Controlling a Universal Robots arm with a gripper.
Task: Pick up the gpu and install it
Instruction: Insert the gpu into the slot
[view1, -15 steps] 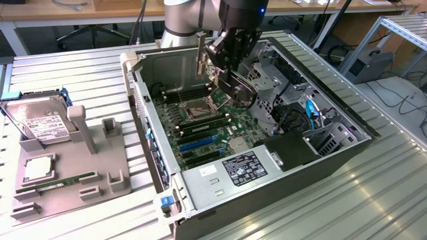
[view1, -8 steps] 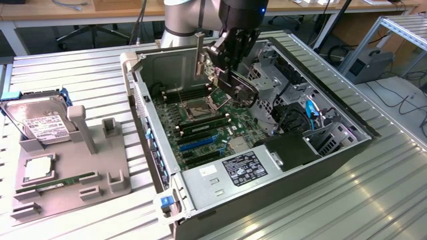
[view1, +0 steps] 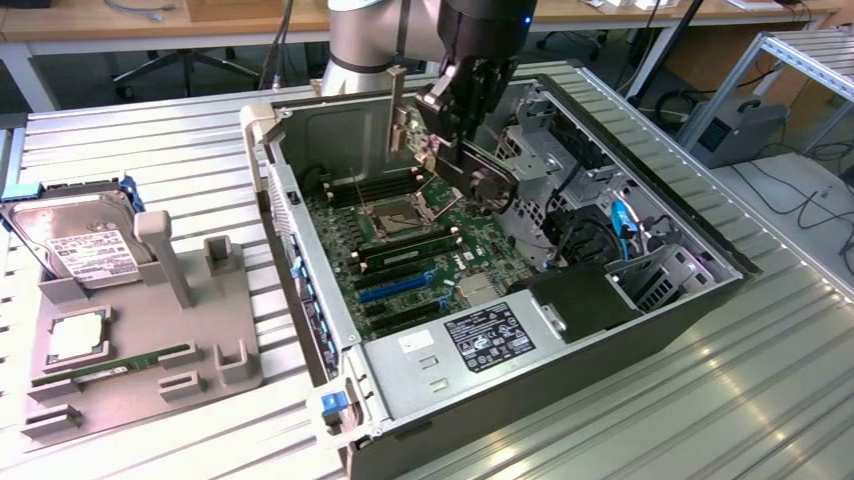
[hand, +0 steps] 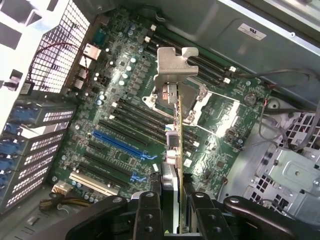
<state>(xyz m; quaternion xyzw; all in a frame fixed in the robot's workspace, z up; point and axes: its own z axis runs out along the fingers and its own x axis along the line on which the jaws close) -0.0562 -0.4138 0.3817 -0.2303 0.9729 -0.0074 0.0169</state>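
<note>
My gripper (view1: 447, 125) is shut on the gpu (view1: 398, 108), holding it on edge above the open computer case (view1: 283, 190), over the upper part of the motherboard (view1: 400, 255). In the wrist view the gpu (hand: 176, 125) runs edge-on away from the gripper (hand: 174, 205), with its silver bracket (hand: 176, 64) at the far end and a black finger (hand: 149, 212) on each side. It hangs clear of the board, above the CPU socket area. The blue expansion slots (hand: 120, 144) lie off to one side of it.
A grey holder (view1: 147, 330) at the exterior view's left carries a hard drive (view1: 87, 245), a CPU (view1: 78, 335) and a RAM stick (view1: 114, 362). Inside the case are a power supply (view1: 494, 335), a drive cage (view1: 534, 160) and cables (view1: 621, 225).
</note>
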